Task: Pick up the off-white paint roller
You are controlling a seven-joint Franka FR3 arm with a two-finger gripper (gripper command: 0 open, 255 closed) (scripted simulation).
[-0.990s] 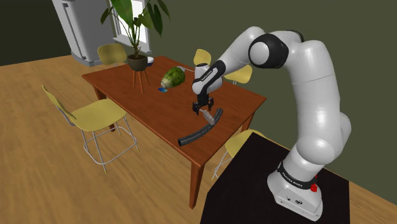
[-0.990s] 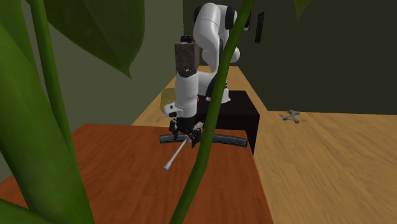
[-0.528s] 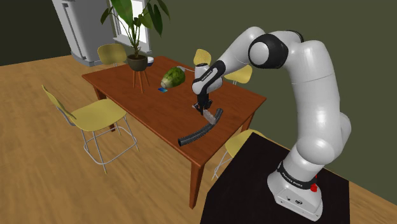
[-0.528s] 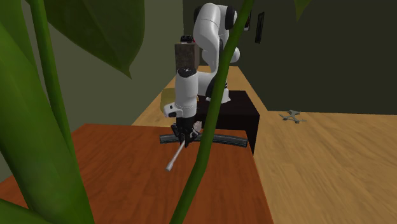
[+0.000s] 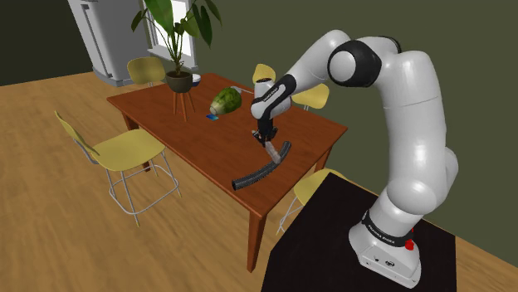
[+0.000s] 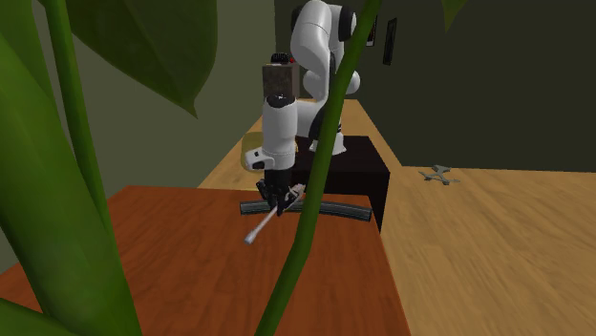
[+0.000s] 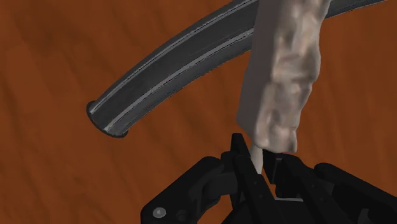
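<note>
Gripper (image 7: 261,162) is clamping the paint roller (image 7: 283,83) by its thin end, holding it slanted over a dark curved strip (image 7: 172,70) lying on the wooden table (image 5: 183,137). A green plant stem (image 6: 315,191) is partly blocking the second exterior view.

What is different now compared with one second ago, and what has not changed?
The claw, open around the paint roller a second ago, shut on its thin handle and then rose slightly, raising the tilted roller a little over the table. The dark curved strip, the potted plant and the chairs stayed in place.
</note>
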